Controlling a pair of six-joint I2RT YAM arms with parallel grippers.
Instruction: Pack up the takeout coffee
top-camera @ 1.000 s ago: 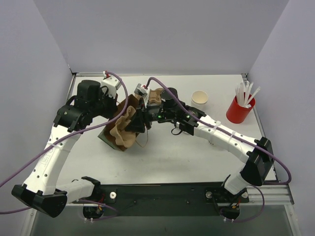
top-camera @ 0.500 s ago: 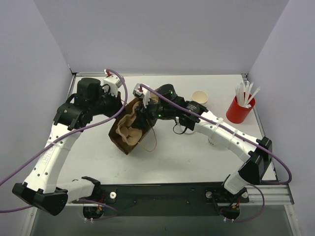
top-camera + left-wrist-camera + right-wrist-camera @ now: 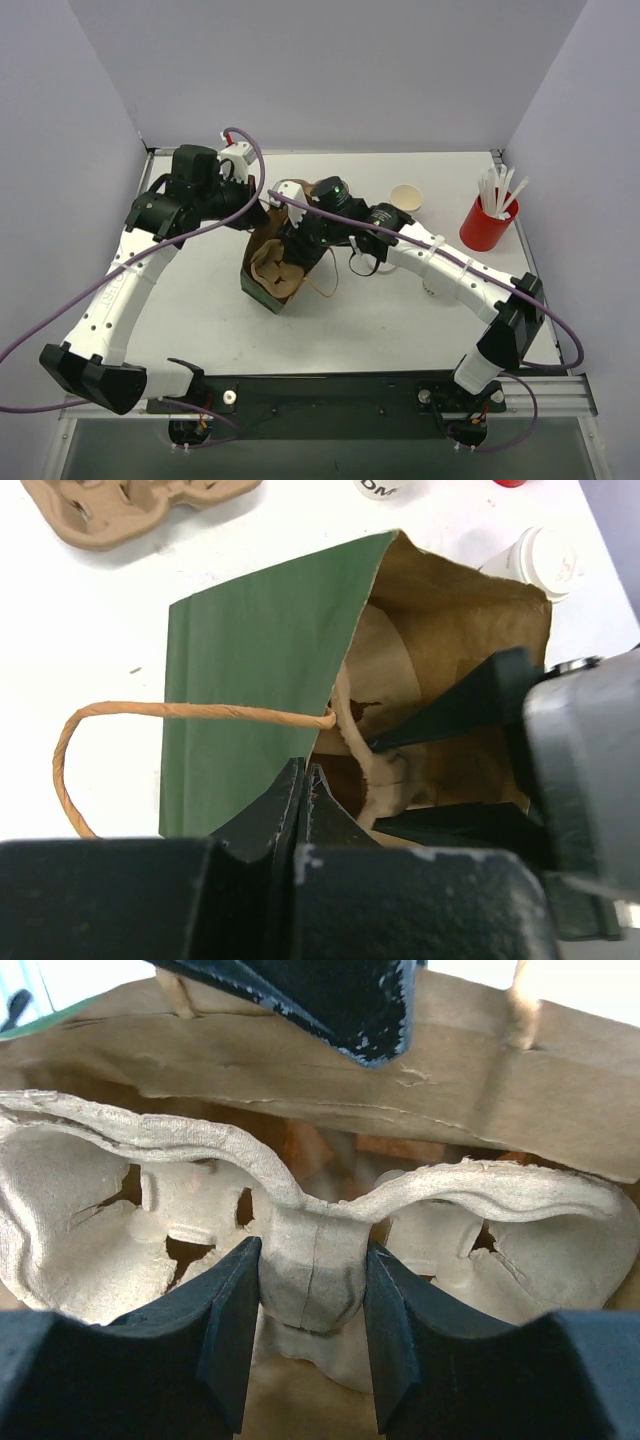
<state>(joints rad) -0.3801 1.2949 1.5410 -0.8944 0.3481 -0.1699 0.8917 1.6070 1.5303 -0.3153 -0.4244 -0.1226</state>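
A green paper bag (image 3: 262,288) with a brown inside (image 3: 450,630) stands open mid-table. My left gripper (image 3: 305,780) is shut on its back left rim, also seen from above as the left gripper (image 3: 262,208). My right gripper (image 3: 312,1285) reaches down into the bag and is shut on the centre post of a brown pulp cup carrier (image 3: 310,1260). One white takeout coffee cup (image 3: 406,198) stands behind the right arm. A lidded coffee cup (image 3: 542,560) stands just beyond the bag's far corner.
A second pulp carrier (image 3: 130,505) lies on the table past the bag. A red cup of white sticks (image 3: 486,222) stands at the right. The bag's paper handle (image 3: 120,715) loops out to one side. Grey walls enclose the table.
The bag has shifted right, with my left gripper following on its rim. My right gripper has carried the carrier down deeper into the bag.
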